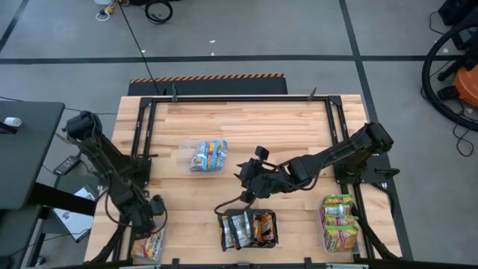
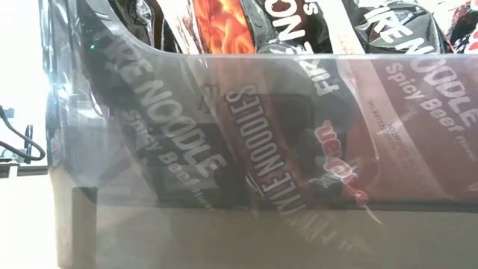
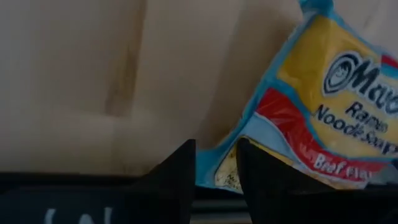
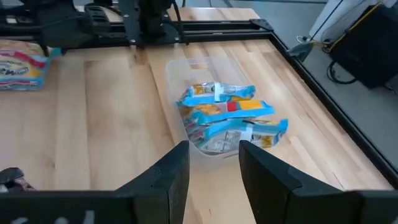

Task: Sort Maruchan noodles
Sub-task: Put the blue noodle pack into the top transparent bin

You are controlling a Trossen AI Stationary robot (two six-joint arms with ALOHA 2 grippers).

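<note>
From above, the left gripper [image 1: 149, 224] hides part of a yellow-and-red crinkly ramen packet [image 1: 149, 246] at the table's near-left corner. The right gripper [image 1: 249, 179] hangs mid-table, with a clear plastic tub of blue-silver packets [image 1: 207, 155] beyond its spread jaws.

Low down, a clear tub wall [image 2: 261, 134] blocks everything; dark packets [image 2: 418, 90] press behind it.

The left wrist shows jaws slightly parted, the packet's corner between them.
</note>
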